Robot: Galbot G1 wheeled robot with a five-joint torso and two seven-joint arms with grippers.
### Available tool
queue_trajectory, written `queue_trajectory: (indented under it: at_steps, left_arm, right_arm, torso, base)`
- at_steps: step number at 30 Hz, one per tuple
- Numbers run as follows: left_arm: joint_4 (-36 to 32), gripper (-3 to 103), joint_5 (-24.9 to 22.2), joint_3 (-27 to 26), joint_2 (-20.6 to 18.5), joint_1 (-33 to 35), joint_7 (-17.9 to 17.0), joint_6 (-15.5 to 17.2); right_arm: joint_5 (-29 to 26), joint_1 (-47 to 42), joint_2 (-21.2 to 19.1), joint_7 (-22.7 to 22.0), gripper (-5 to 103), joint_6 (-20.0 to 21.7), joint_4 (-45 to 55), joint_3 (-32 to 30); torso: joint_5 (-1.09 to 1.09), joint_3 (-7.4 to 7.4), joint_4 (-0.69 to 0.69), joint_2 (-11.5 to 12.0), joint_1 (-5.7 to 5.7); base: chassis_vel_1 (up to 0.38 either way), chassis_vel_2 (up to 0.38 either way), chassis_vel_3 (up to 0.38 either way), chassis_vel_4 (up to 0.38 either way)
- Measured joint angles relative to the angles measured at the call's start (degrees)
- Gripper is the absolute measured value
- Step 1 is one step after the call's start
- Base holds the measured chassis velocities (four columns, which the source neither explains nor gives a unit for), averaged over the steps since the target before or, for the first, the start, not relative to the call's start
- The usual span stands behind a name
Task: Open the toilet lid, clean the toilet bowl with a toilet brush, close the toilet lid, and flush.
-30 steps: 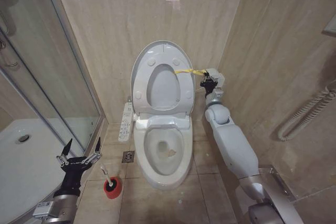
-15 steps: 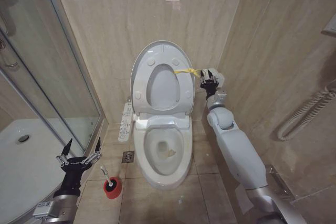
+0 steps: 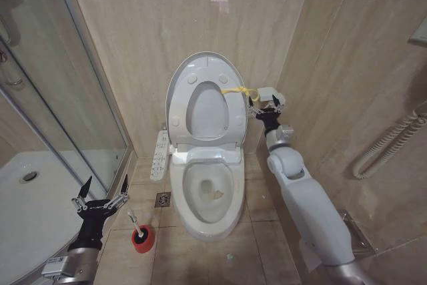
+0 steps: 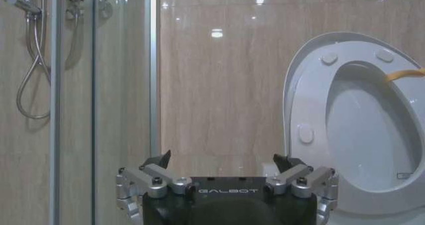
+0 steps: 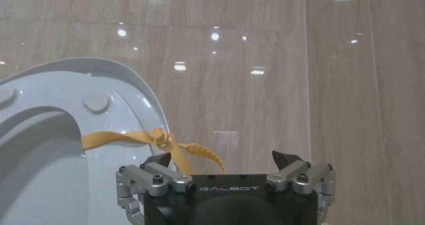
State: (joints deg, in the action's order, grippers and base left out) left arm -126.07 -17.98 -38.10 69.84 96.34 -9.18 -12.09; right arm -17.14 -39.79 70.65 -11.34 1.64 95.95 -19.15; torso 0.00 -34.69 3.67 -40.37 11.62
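The toilet lid (image 3: 207,108) stands upright against the back wall, with the ring seat raised in front of it. A yellow cord (image 3: 233,90) hangs from its right edge. My right gripper (image 3: 264,106) is open just to the right of the cord's loose end. In the right wrist view the cord (image 5: 159,139) dangles beside one finger of the open right gripper (image 5: 222,159), with nothing gripped. The toilet bowl (image 3: 207,195) is uncovered. The toilet brush (image 3: 139,230) stands in its red holder on the floor, left of the bowl. My left gripper (image 3: 101,195) hovers open near it, and in the left wrist view that gripper (image 4: 222,158) faces the back wall, left of the lid (image 4: 359,130).
A glass shower door (image 3: 80,98) and a white shower tray (image 3: 27,198) close off the left side. A floor drain (image 3: 163,199) and a control panel (image 3: 160,153) lie left of the bowl. A tiled side wall with a coiled hose (image 3: 390,141) runs close along my right arm.
My right gripper has drawn slightly to the right, away from the raised lid, and its fingers now stand apart from the cord. The left arm has not moved.
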Motion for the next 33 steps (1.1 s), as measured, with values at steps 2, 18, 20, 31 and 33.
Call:
queue_trajectory:
  at_steps: [2, 18, 20, 31, 33]
  left_arm:
    - [0.0, 100, 0.0, 0.0, 0.0, 0.0, 0.0, 0.0]
    - [0.0, 100, 0.0, 0.0, 0.0, 0.0, 0.0, 0.0]
    - [0.0, 100, 0.0, 0.0, 0.0, 0.0, 0.0, 0.0]
    - [0.0, 100, 0.0, 0.0, 0.0, 0.0, 0.0, 0.0]
    - [0.0, 100, 0.0, 0.0, 0.0, 0.0, 0.0, 0.0]
  right_arm:
    - [-0.1, -1.3, -0.1, -0.2, 98, 0.2, 1.2, -0.3]
    - [0.4, -16.8, 0.1, -1.3, 100, 0.1, 10.4, -3.7]
    - [0.6, -19.4, 0.3, -1.4, 100, -0.1, 12.1, -4.2]
    - [2.6, -29.0, 2.3, -1.9, 100, -0.6, 17.5, -6.7]
    - [3.3, -31.1, 2.9, -1.8, 100, -0.7, 18.4, -6.7]
  torso:
    - [0.0, 0.0, 0.0, 0.0, 0.0]
    - [0.0, 0.0, 0.0, 0.0, 0.0]
    - [0.0, 0.0, 0.0, 0.0, 0.0]
    - [0.0, 0.0, 0.0, 0.0, 0.0]
    - [0.0, 0.0, 0.0, 0.0, 0.0]
  base:
    - [0.0, 0.0, 0.0, 0.0]
    - [0.0, 0.0, 0.0, 0.0]
    - [0.0, 0.0, 0.0, 0.0]
    - [0.0, 0.0, 0.0, 0.0]
    - [0.0, 0.0, 0.0, 0.0]
